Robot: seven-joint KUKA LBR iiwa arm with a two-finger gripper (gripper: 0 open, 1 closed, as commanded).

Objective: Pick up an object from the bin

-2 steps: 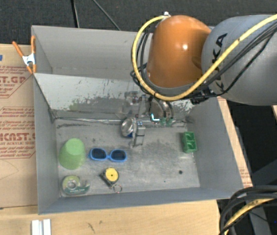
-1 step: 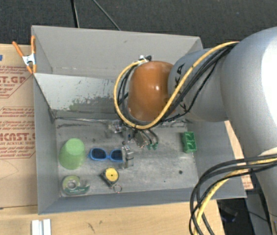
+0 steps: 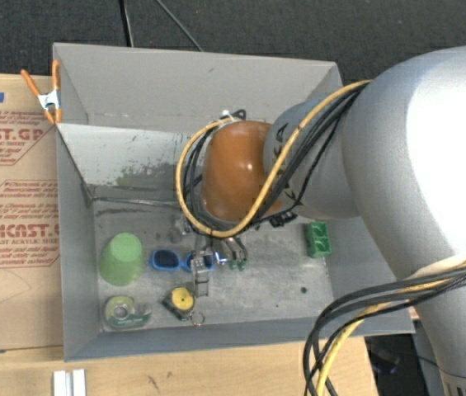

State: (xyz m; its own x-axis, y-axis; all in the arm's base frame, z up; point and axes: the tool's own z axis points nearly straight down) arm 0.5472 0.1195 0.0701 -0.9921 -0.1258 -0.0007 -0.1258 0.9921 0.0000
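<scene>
My gripper (image 3: 203,269) hangs below the orange wrist cover, low over the bin floor near its front middle. Just to its left lies a small blue oval piece (image 3: 165,261), almost touching the gripper. A small yellow and black round thing (image 3: 181,300) sits just below and left of it. A light green cup (image 3: 121,259) stands further left on the floor.
A green tape dispenser with a clear roll (image 3: 124,312) lies in the front left corner. A green block (image 3: 317,240) rests on the right side of the floor, beside the arm. The arm and its yellow and black cables cover the bin's right and back.
</scene>
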